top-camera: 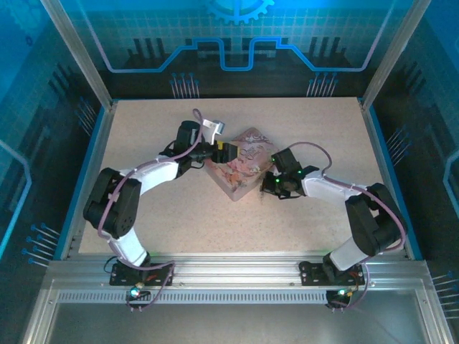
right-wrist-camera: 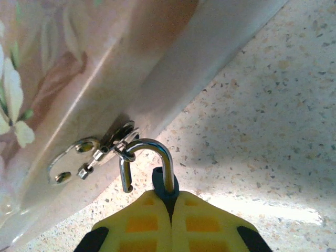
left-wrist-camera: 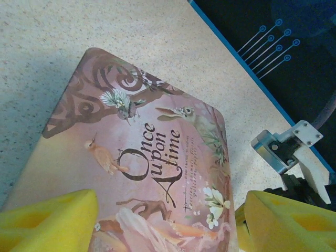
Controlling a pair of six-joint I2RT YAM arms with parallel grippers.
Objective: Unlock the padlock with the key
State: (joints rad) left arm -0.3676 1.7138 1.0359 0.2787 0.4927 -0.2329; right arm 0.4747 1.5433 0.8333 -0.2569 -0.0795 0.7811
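Yellow fingers point(right-wrist-camera: 139, 223) of the right end effector point(right-wrist-camera: 170, 207) press flat together low in the right wrist view, pinching the padlock point(right-wrist-camera: 167, 168). Just a dark sliver of its body shows at their tips, with the silvery shackle arching above. That shackle hooks through small rings on a hasp point(right-wrist-camera: 71, 163) screwed to the side of the pink tin point(right-wrist-camera: 105, 63). Its shorter leg ends bare, beside the fingers. So the padlock hangs at the tin's wall, close to the speckled worktop point(right-wrist-camera: 262, 131). From above, the tin lies cornerwise mid-worktop between the two arms, with the right end effector at its right edge. Over its lid the left end effector point(left-wrist-camera: 170, 207) stands wide, both yellow fingers above the tin. They do not squeeze it.
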